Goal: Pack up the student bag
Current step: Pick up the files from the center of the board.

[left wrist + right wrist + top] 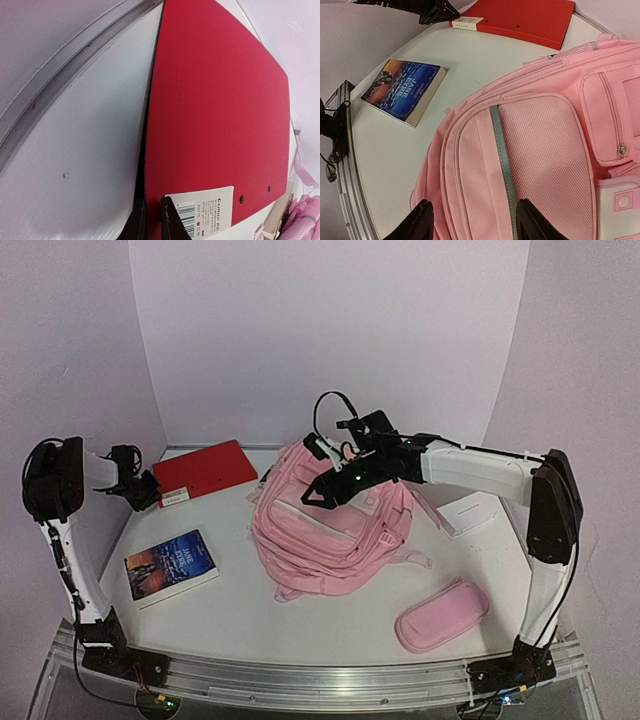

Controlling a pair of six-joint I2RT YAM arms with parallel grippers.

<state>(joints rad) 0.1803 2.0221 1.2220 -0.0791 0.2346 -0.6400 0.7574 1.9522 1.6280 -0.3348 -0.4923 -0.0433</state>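
The student bag point(330, 535), a large pink backpack with grey stripes, lies in the middle of the table. It fills over half of the right wrist view point(540, 150). My right gripper point(325, 490) hovers open over the bag's top, its fingers either side of a grey stripe point(502, 155); the gripper point(475, 222) holds nothing. My left gripper point(152, 495) is at the near left corner of a red folder point(205, 468). In the left wrist view the gripper point(153, 220) is closed to a narrow gap on the red folder's point(215, 110) edge, beside its barcode label point(207, 210).
A paperback book point(170, 565) lies front left and also shows in the right wrist view point(405, 90). A small pink pencil case point(442, 615) lies front right. A white flat box point(470, 512) sits right of the bag. Walls close off the back and sides.
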